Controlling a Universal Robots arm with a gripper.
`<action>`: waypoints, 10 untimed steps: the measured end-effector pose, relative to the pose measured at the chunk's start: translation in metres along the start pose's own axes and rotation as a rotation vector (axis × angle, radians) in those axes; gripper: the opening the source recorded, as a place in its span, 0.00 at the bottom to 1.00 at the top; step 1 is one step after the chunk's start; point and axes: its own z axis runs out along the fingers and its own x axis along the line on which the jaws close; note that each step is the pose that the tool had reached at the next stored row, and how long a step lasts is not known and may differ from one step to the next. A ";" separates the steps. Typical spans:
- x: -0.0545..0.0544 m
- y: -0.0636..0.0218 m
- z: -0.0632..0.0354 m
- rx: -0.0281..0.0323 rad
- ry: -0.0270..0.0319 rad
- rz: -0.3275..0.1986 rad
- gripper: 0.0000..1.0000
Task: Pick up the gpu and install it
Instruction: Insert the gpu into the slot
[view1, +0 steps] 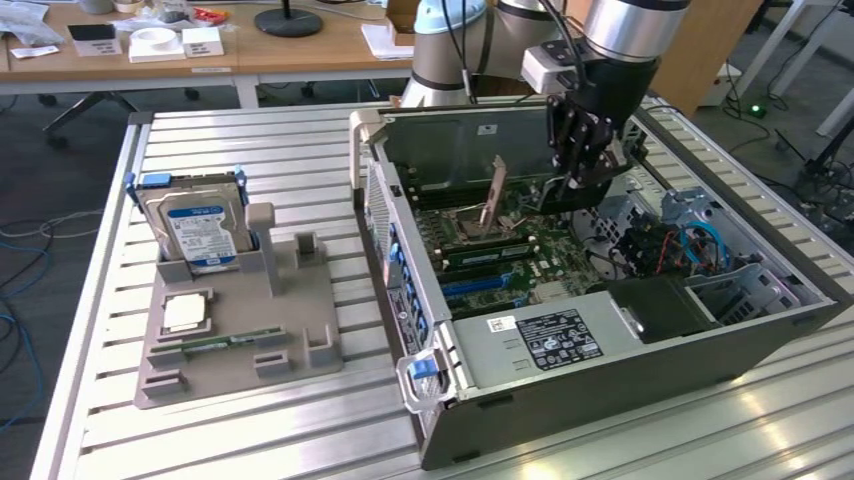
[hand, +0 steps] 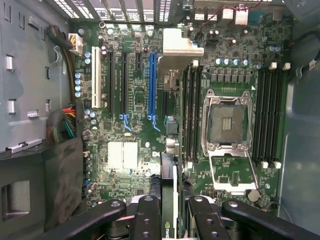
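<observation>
table (view1: 267, 140): ribbed metal | case (view1: 601, 400): matt grey metal | gpu (hand: 175, 45): silvery metal bracket

No legible text: hard drive label (view1: 196, 232), black sticker (view1: 557, 337), gpu (hand: 170, 200) logo unreadable.

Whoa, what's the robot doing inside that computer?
The robot arm's gripper hangs inside the open computer case. It is clamped on the gpu, a thin card seen edge-on in its grip, held above the motherboard. On the table beside the case, a hard drive stands in a grey holder.
</observation>
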 end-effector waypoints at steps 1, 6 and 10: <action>0.000 0.0005 0.0008 0.0001 0.0001 0.000 0.26; 0.002 0.0026 0.0071 0.0002 0.0000 0.000 0.26; 0.003 0.0037 0.0105 0.0001 0.0001 0.000 0.26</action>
